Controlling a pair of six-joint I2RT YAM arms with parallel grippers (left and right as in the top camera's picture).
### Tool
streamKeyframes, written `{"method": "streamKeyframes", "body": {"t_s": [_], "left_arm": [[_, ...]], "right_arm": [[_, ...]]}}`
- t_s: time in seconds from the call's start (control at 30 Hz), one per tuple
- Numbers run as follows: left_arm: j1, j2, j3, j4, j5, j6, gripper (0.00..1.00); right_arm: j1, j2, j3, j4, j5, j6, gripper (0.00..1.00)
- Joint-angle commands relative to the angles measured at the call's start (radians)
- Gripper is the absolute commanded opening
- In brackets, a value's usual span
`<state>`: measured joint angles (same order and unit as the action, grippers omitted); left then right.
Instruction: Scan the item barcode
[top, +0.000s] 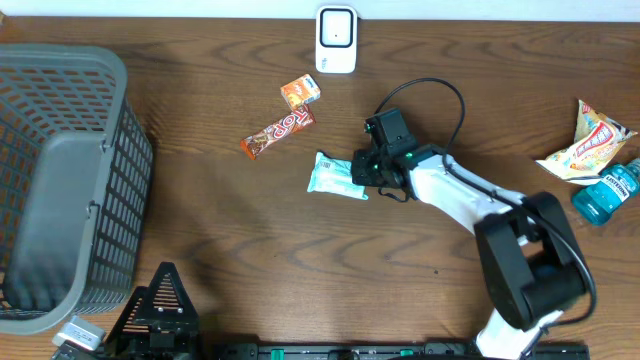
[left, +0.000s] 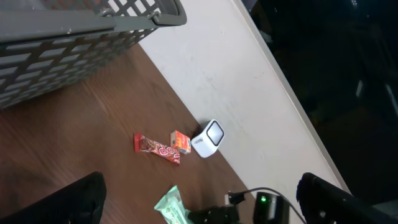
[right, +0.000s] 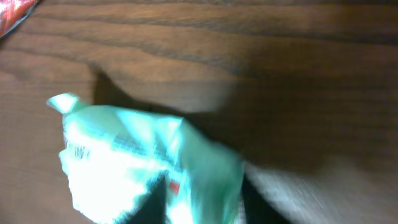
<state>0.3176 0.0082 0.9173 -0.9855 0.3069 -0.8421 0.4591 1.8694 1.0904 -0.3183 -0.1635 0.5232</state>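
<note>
The item is a mint-green and white packet (top: 333, 176) lying on the wood table, near the middle. My right gripper (top: 360, 172) is at the packet's right end. In the blurred right wrist view, the packet (right: 124, 155) fills the lower left and my right gripper (right: 202, 202) is partly open and still opening. The white barcode scanner (top: 336, 40) stands at the table's far edge, and the scanner (left: 208, 138) also shows in the left wrist view. My left gripper (left: 208, 202) hangs open and empty at the near left, far from the packet (left: 173, 208).
A grey mesh basket (top: 60, 180) takes up the left side. A red candy bar (top: 278, 133) and a small orange box (top: 300, 91) lie between the packet and the scanner. A snack bag (top: 588, 140) and a blue bottle (top: 606, 195) sit at the right edge.
</note>
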Motion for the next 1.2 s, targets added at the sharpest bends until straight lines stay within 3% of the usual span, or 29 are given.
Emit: {"method": "streamKeyframes", "body": {"t_s": [0.0,0.2,0.4,0.57,0.73,0.93,1.03,1.17], "left_arm": [[0.002,-0.005,0.021,0.000,-0.014,-0.005,0.98],[0.002,-0.005,0.021,0.000,-0.014,-0.005,0.98],[0.002,-0.005,0.021,0.000,-0.013,-0.006,0.98],[0.002,-0.005,0.021,0.000,-0.013,-0.006,0.98],[0.002,-0.005,0.025,0.000,-0.013,-0.005,0.98],[0.002,-0.005,0.025,0.000,-0.013,-0.006,0.98],[0.002,-0.005,0.025,0.000,-0.013,-0.006,0.98],[0.002,-0.005,0.025,0.000,-0.013,-0.006,0.98]], "right_arm": [[0.000,-0.082,-0.004,-0.033,-0.005,-0.075,0.93],[-0.001,-0.147,-0.005,-0.116,-0.024,-0.032,0.92],[-0.002,-0.098,-0.040,-0.106,-0.038,-0.159,0.92],[0.006,0.014,-0.049,-0.030,-0.053,-0.280,0.99],[0.003,0.109,-0.049,0.024,-0.090,-0.306,0.99],[0.003,0.151,-0.049,-0.076,-0.187,-0.644,0.98],[-0.002,0.151,-0.049,-0.122,-0.188,-0.718,0.99],[-0.002,0.151,-0.049,-0.172,-0.235,-0.811,0.87]]}}
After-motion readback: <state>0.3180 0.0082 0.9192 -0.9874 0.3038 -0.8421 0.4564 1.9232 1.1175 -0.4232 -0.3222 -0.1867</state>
